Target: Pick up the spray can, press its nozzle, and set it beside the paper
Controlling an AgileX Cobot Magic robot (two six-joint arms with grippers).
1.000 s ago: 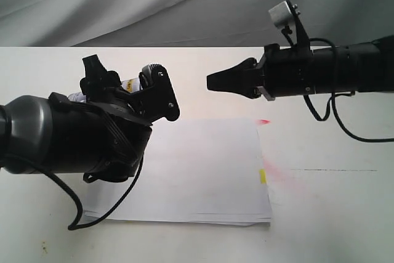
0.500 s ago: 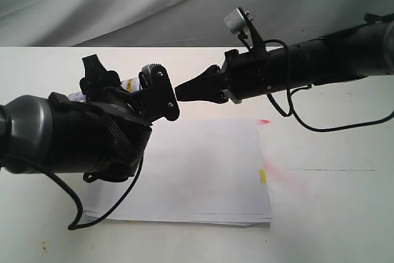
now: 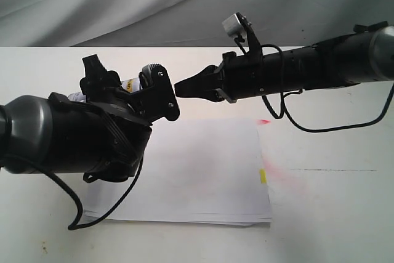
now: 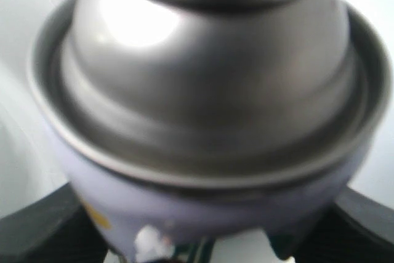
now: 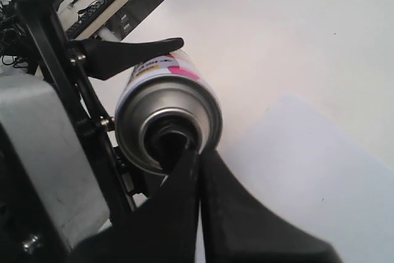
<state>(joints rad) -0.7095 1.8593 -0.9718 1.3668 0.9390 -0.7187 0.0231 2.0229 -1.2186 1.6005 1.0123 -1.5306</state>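
While the can (image 3: pixel 132 82) is clamped sideways in the left gripper (image 3: pixel 126 87), it is held clear of the worktop (image 3: pixel 345 214), toward the far edge and left of middle. Its top is pointed at the right arm. In the left wrist view the left fingers (image 4: pixel 37 229) are seen closed on the can's body from both sides, and most of that picture is filled by the can's silver top. The right gripper (image 3: pixel 181 88) is held level with the can on the right-edge side. Its two fingers are pressed together into one point, with nothing between them. In the right wrist view that point is by the can's rim, to the right of the nozzle (image 5: pixel 167 133), a dark spot in the middle of the can's top; whether the nozzle is pushed in cannot be told. The paper (image 3: pixel 203 170) is laid flat toward the near edge, about the middle, apart from the can. A yellow tab (image 3: pixel 263 177) is seen at its right edge. A red mark (image 3: pixel 265 121) is seen on the worktop just off the paper's far right corner, and a pink smear (image 3: pixel 282 175) beside the tab. Grey cloth (image 3: pixel 184 4) is hung behind the far edge.
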